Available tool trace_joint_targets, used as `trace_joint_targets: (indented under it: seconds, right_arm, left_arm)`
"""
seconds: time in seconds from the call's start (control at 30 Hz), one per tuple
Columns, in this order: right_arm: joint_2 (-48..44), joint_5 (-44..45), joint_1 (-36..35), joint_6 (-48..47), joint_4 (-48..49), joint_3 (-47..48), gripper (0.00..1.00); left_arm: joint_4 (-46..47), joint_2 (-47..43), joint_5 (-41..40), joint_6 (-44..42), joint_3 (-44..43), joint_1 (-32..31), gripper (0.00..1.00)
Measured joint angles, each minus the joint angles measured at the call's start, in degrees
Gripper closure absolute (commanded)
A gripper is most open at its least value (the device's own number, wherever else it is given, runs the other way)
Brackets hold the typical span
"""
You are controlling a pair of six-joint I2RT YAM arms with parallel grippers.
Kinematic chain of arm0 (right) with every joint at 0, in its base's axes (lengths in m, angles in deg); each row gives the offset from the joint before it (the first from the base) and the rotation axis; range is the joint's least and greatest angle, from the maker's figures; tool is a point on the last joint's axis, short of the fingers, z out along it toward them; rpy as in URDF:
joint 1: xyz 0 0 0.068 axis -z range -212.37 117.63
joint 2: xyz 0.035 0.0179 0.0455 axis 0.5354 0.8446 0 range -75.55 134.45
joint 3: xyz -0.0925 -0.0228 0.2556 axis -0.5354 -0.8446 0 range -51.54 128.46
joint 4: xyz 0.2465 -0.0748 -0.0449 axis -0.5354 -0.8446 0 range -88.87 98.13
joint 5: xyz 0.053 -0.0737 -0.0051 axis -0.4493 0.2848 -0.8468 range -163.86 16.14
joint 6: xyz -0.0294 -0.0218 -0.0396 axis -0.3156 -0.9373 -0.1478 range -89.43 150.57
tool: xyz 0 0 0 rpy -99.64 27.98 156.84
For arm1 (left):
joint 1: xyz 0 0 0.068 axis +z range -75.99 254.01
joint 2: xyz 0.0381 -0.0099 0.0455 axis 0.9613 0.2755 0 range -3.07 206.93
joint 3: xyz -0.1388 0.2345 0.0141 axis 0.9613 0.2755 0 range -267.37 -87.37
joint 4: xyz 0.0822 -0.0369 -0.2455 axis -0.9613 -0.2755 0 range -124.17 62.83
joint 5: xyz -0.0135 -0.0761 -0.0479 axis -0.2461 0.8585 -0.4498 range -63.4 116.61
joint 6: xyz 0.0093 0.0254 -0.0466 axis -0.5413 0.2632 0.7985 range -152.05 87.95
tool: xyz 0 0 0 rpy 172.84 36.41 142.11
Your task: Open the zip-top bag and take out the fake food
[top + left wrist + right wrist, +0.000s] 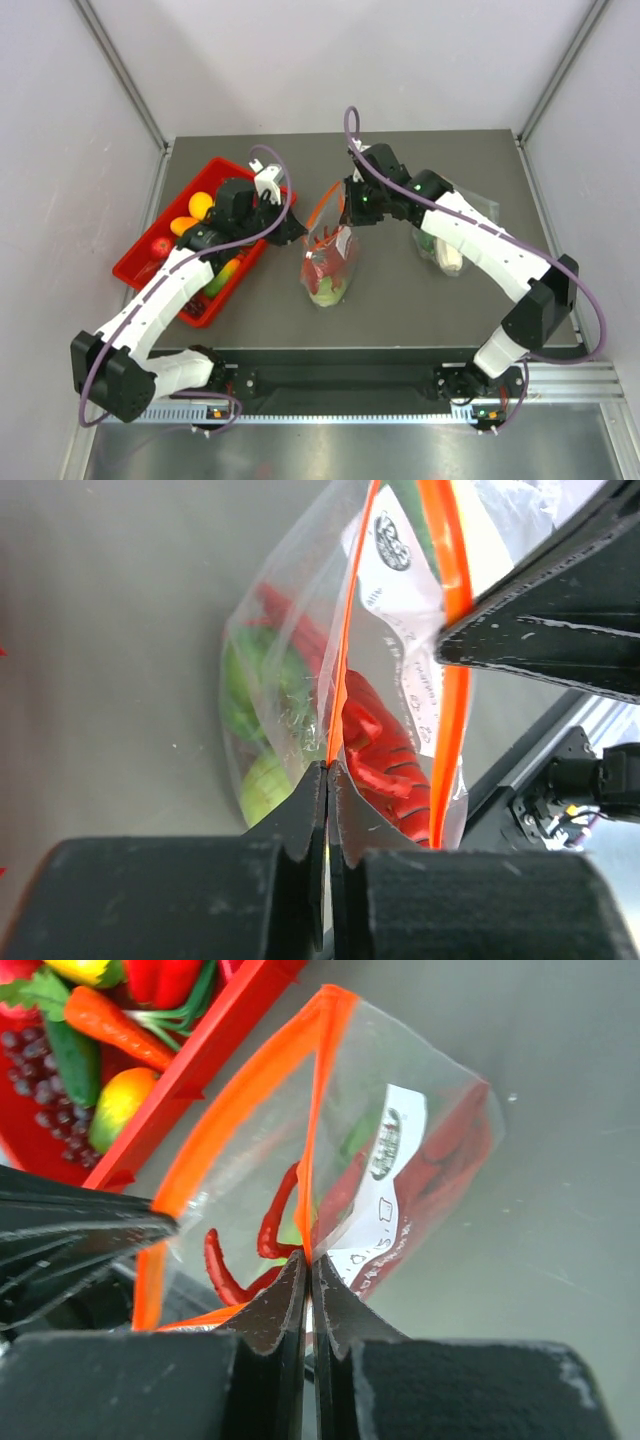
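Zip-top bag [328, 262] hangs from both our grippers above the dark table [420, 310] just beside the red tray [135, 268], on the tray's side facing the right arm, and apart from the tray's rim. We see its red-orange zip strip [235, 1090] parted into two lips, so the mouth gapes open. Inside lies the fake food [325, 280]: long red chili-like pieces, a pale green round piece and darker green pieces, together with a white printed label [385, 1160]. Our left gripper [328, 770] is clamped on the lip nearer the tray, its jaws pressed together with only the thin plastic and the orange strip between them. Our right gripper [308, 1258] is pinched tight on the lip farther from the tray in the same way. The tray itself holds toy fruits and vegetables [190, 222], among them a carrot and dark grapes. Well away from the tray, beyond the zip-top bag and partly under the right arm, lies another clear bag [452, 262] with something pale inside.
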Motion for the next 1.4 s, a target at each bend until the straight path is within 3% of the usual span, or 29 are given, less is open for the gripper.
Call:
trace_joint_targets:
  seconds: [0.47,0.83,1.23,1.37,1.4]
  right_arm:
    - [-2.67,8.11,-0.13,-1.68,-4.33,0.13,1.0]
    - [-3.23,9.68,0.79,-2.73,-5.22,0.13,1.0]
    - [-4.35,4.13,1.11,-2.99,-1.05,-2.45,1.0]
    - [-4.76,0.55,1.07,-2.01,3.15,-4.07,1.0]
    - [-4.76,-0.04,1.07,-1.64,3.87,-4.11,1.0]
  left_arm:
    - [-4.76,1.16,-4.5,-3.34,-4.55,-0.04,1.0]
    - [-6.91,1.79,-4.98,-5.88,-6.73,0.26,1.0]
    - [-3.04,1.66,4.02,-3.04,-5.4,0.87,1.0]
    - [0.37,1.51,7.39,-0.09,-3.82,0.92,0.88]
    - [1.4,1.49,8.22,0.48,-3.63,0.96,0.71]
